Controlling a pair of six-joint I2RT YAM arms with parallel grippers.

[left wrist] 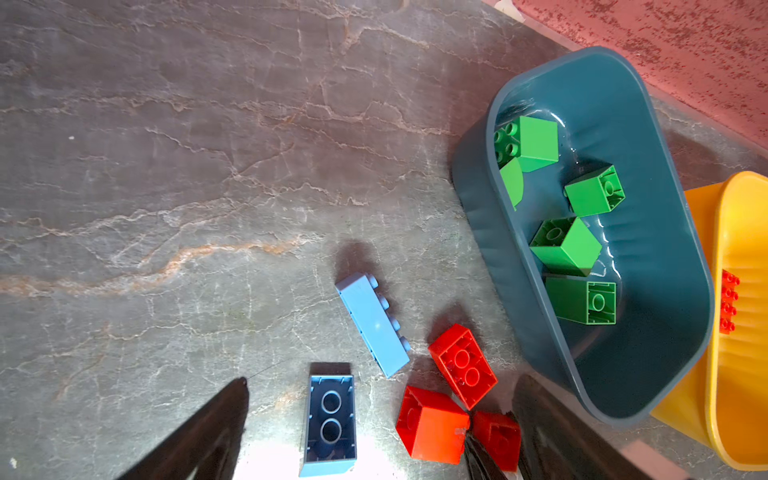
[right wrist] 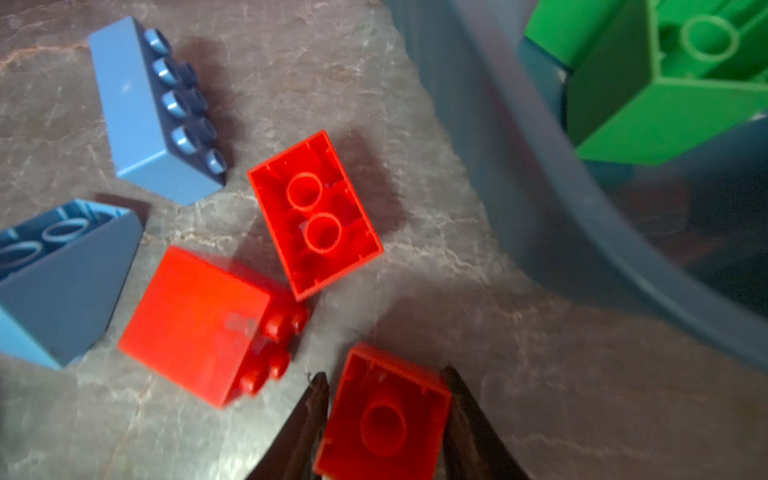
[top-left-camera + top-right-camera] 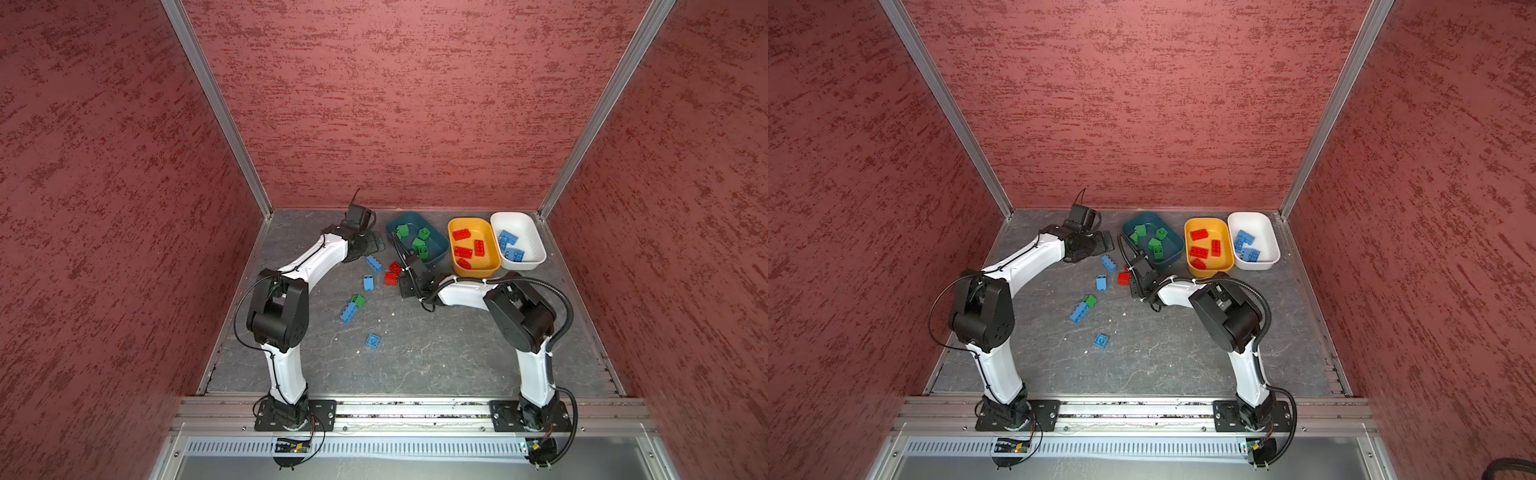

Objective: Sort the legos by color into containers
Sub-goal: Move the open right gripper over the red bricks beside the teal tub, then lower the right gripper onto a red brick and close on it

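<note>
the coming move turns on the small red brick (image 2: 384,419), which sits directly between the right jaws. in the right wrist view one of the fingers (image 2: 305,432) lies against each of two opposite walls, so the jaws look to be pinching it across its width while it rests on the bench (image 3: 415,357). it is a square piece with no long axis to speak of. it lies studs down with its hollow underside facing up, so a pinch on the flat walls seems sound. it is in the far half of the bench, just beside the near end of the teal tub (image 3: 409,217) but apart from it. its colour belongs in the orange-yellow tub (image 3: 487,226), next along the far edge toward the far right corner. the carry, as i judge it, goes up and then toward that corner. the right arm is plainly the nearer one. the left jaws hang spread wide, holding nothing, by the far edge on the teal tub's other long side. two more reds lie close by. a square red brick (image 2: 195,324) is on its side, studs pointing toward the pinched one. a red oblong brick (image 2: 316,216) lies hollow up, its long axis roughly along the teal tub's long side. neither touches the fingers, so a straight lift should clear them.
</note>
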